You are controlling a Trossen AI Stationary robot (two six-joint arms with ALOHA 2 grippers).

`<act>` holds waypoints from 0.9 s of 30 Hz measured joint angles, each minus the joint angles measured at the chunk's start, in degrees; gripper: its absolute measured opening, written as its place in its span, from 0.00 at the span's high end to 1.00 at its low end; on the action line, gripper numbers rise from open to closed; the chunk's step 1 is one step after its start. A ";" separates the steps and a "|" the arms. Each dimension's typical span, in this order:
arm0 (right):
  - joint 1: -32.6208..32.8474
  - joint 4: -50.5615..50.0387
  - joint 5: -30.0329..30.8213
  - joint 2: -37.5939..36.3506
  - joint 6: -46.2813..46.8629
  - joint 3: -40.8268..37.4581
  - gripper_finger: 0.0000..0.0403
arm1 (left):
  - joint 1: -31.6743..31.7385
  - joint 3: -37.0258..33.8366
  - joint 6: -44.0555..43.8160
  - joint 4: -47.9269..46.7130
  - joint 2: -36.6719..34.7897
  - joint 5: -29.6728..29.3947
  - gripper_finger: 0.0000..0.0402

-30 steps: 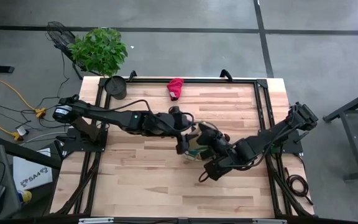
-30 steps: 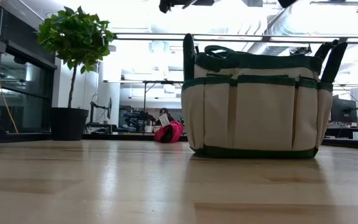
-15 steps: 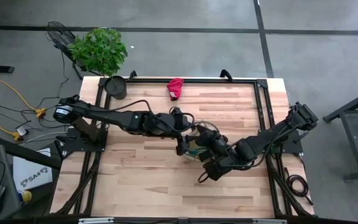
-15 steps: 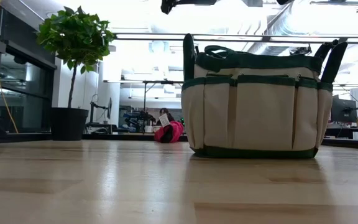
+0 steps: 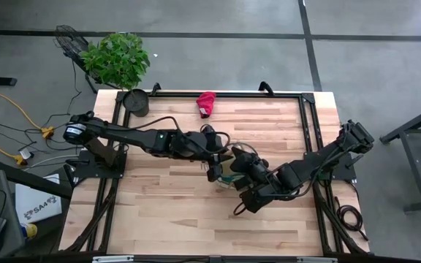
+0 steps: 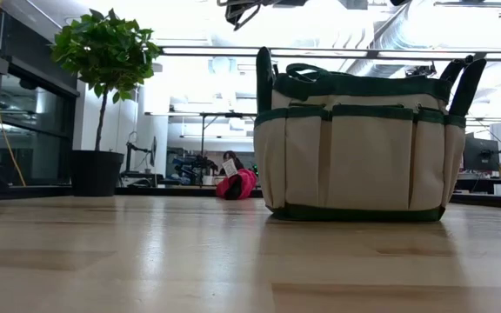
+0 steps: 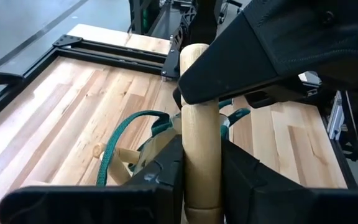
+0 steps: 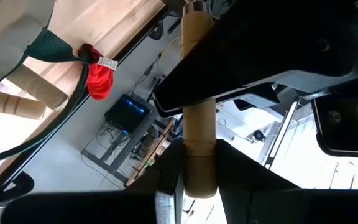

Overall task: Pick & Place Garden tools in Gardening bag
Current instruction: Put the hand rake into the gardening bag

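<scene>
Both grippers meet over the bag [image 5: 229, 169], which stands upright near the middle of the table [image 5: 174, 212]. The left gripper [image 7: 199, 163] pinches a wooden handle [image 7: 201, 124] between its fingers, and the right gripper [image 8: 199, 163] likewise pinches a wooden handle [image 8: 199, 93]; whether these are one tool or two cannot be told. More wooden handles [image 7: 126, 154] stick up inside the bag's mouth among its green straps, while the red glove [image 5: 206, 104] lies well apart at the table's far edge, right of the potted plant [image 5: 119, 62].
</scene>
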 joint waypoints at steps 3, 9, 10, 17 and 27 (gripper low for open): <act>0.00 0.12 -0.26 -0.01 0.08 0.00 0.86 | 0.00 0.00 0.21 -0.37 -0.01 0.12 0.85; 0.14 0.54 1.18 0.00 3.20 0.00 0.78 | -0.04 0.00 0.66 -0.61 -0.04 0.26 0.85; 0.33 0.70 1.73 0.00 4.67 0.00 0.75 | -0.04 0.00 0.68 -0.67 -0.04 0.30 0.85; 3.53 -0.04 3.26 -0.09 10.59 0.00 0.64 | -0.19 0.02 1.75 -1.55 -0.07 0.74 0.85; 8.74 -8.00 6.73 -3.79 41.79 0.02 0.58 | -0.11 -0.02 4.83 -5.28 -1.87 -5.81 0.85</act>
